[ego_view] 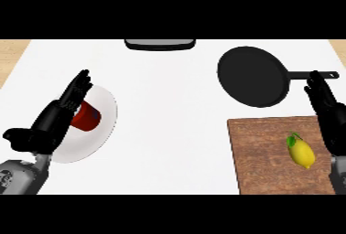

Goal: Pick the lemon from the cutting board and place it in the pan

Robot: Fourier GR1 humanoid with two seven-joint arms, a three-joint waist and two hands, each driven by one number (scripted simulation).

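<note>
Looking at the lemon, it lies on the wooden cutting board in the lower right of the frame, toward the board's right side, long axis roughly up-down in the picture with a small green leaf at its upper end. Nothing is touching it yet. The right hand sits at the right edge, fingers straight and apart, holding nothing, just beside the lemon and partly over the board's edge. The left hand is at the left of the frame, fingers also straight, over a white plate with a red cup on it, and it looks like it's just resting.

My take on handling: a lemon should be light, fairly stiff, with a waxy rind that could slip, and being oval it'll probably roll if nudged. I'd grab across the fat middle, thumb one side, fingers the other, not by the tapered ends or the leaf. The black pan is in the upper right, just beyond the board on the white desk, so it's a short carry.
</note>
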